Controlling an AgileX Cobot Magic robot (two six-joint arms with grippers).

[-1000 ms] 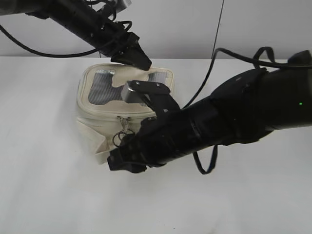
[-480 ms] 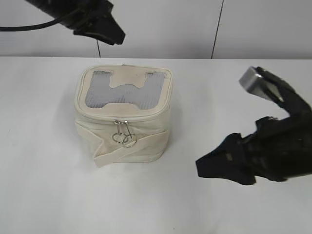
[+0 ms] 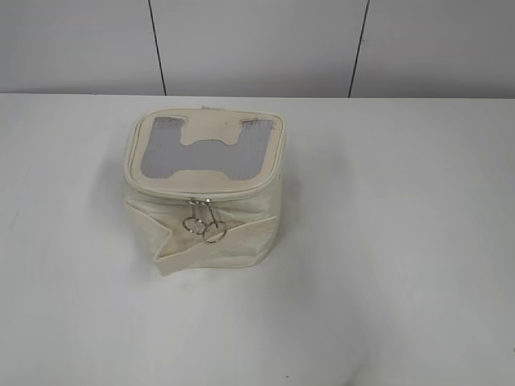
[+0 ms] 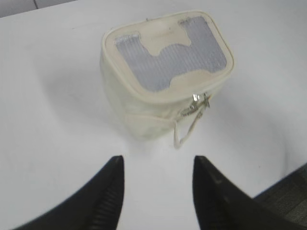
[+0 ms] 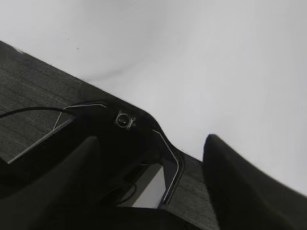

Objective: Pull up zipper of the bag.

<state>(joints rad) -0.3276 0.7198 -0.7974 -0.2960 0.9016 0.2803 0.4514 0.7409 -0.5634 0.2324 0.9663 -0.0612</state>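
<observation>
The cream bag (image 3: 203,189) stands on the white table, its cream lid with the grey mesh H patch facing up. The zipper (image 3: 201,191) runs round the lid edge, and two silver sliders with ring pulls (image 3: 203,225) hang together at its front. No gripper shows in the exterior view. In the left wrist view the bag (image 4: 163,72) lies ahead and the left gripper (image 4: 157,160) is open and empty, well short of it. The right gripper (image 5: 153,143) is open and empty over the table's edge, with no bag in its view.
The white table (image 3: 386,241) spreads all round the bag. A pale panelled wall (image 3: 257,48) stands behind. In the right wrist view a black device with a small round lens (image 5: 123,119) sits on dark grey flooring below the table edge.
Both arms have drawn back out of the exterior view: the left up and to the left, the right to the lower right. The bag stands where it was with its ring pulls hanging.
</observation>
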